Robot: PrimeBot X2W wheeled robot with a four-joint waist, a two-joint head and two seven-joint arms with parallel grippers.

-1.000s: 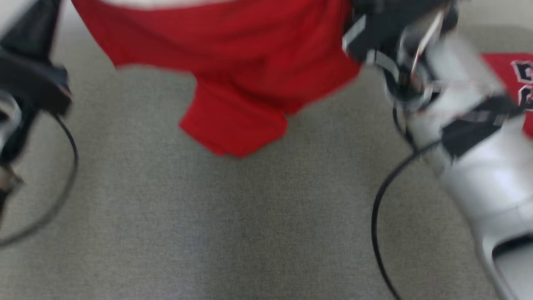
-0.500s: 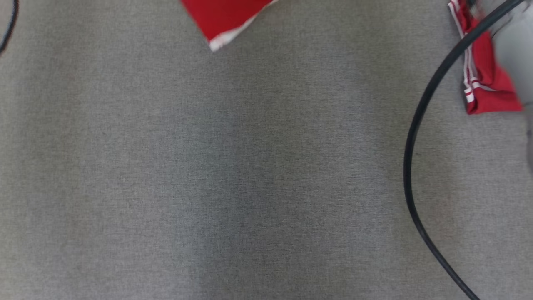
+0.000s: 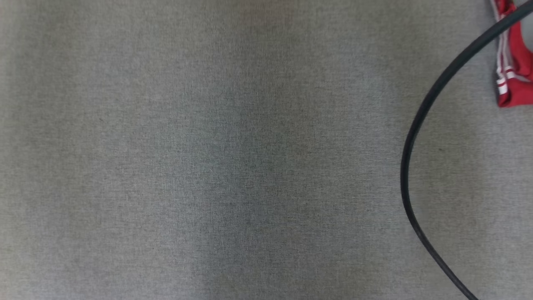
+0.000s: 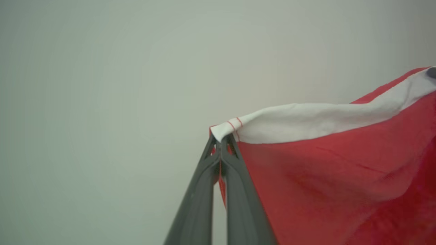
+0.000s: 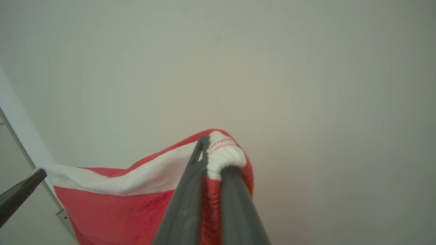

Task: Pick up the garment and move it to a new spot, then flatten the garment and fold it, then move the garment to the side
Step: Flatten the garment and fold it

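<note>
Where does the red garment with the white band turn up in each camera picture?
Head view: a red, white-striped cloth at the upper right edge, crossed by a black cable; whether it is the same one I cannot tell.
Left wrist view: garment at lower right, pinched by the shut left tool.
Right wrist view: garment at lower left and centre, pinched by the shut right tool.
Shared landmark: the white band, stretched between both tools.

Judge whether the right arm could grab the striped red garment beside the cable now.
Probably not: the right end effector is shut on the held garment and must release first; the black cable also crosses the striped garment.
</note>
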